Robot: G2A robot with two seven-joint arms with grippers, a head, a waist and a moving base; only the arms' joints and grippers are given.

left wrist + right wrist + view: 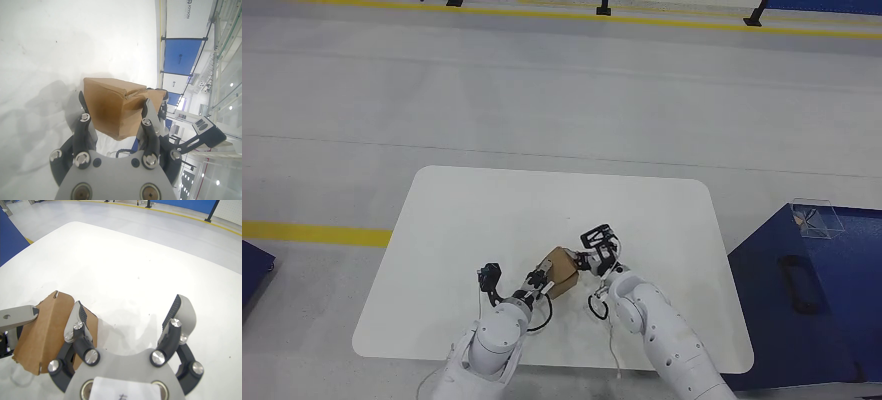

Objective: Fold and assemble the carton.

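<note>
Brown carton (105, 113) is gripped in my left claw (114, 98); my right claw (128, 301) stands spread wide, one finger just beside the carton.

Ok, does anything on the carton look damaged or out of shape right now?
Yes. The carton, clamped in the left gripper, has a crumpled, torn-looking corner where its faces meet. The cardboard there is buckled rather than creased cleanly.

White table (492, 215), blue cabinet (842, 320) with clear box (817, 217) on top, yellow floor line (312, 233).
</note>
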